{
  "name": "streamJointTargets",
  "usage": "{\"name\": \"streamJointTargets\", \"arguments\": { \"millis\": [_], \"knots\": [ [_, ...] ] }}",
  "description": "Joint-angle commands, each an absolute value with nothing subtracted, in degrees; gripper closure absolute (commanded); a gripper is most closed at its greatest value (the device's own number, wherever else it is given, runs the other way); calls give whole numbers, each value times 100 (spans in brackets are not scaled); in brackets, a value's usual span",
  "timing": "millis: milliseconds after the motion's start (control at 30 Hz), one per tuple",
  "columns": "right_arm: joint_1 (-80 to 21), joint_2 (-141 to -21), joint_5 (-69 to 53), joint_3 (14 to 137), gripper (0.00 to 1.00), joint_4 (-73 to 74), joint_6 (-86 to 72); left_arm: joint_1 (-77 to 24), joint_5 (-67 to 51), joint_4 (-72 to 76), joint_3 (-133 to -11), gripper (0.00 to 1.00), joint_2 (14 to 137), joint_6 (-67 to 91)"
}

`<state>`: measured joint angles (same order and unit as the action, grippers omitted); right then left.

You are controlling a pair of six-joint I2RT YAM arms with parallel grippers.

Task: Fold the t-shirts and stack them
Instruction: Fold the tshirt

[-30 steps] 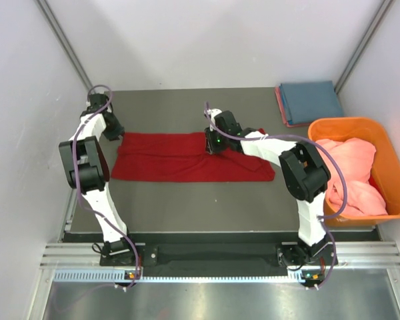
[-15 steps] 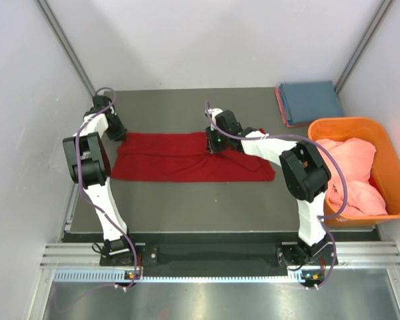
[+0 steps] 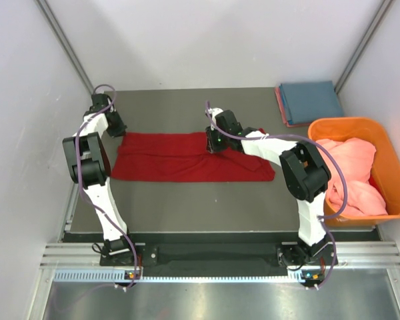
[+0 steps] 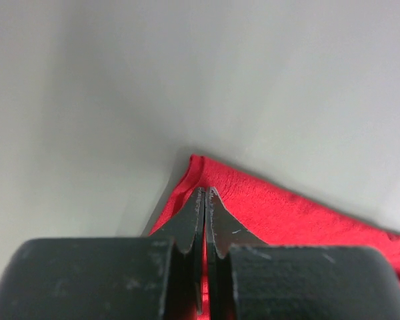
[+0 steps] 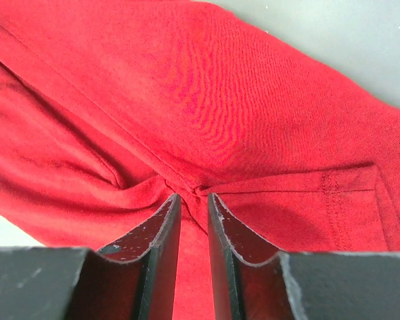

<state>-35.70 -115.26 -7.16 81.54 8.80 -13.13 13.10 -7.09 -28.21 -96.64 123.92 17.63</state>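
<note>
The red t-shirt [image 3: 187, 157] lies as a long band on the tabletop [image 3: 187, 207], well left of the orange tub [image 3: 347, 123]. The right claw [image 5: 190, 197] is slightly open over a puckered fold. The left claw [image 4: 205, 191] is closed at the corner farthest from the tub, and whether cloth sits between its tips is unclear. Probably best to close the right claw, then lift both evenly, keeping the edge taut, so the fold lands square

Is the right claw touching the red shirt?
Touching. The right wrist view shows the red t-shirt bunched up at the tips of the slightly open right claw.
</note>
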Motion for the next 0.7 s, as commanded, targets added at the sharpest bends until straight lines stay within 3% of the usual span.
{"name": "streamJointTargets", "arguments": {
  "millis": [0, 67, 200, 333, 500, 667],
  "knots": [
    [-3533, -11285, -642, 8244, 76, 668, -1345, 1345, -695, -2583, -9887, 100, 11979, 1758],
    [-3525, -11285, -642, 8235, 76, 677, -1354, 1336, -372, -2855, -10028, 100, 11997, 1758],
    [-3524, -11241, -668, 8218, 76, 668, -1345, 1345, 403, -3645, -9958, 80, 11830, 1784],
    [-3524, -11215, -712, 8200, 76, 624, -1345, 1353, 308, -3788, -9669, 70, 11628, 1653],
    [-3524, -11250, -712, 8227, 76, 624, -1353, 1362, -130, -4139, -9580, 68, 11523, 1661],
    [-3516, -10978, -326, 8218, 72, 1080, -1406, 1371, 272, -4237, -9255, 67, 11076, 1740]
  ]
}}
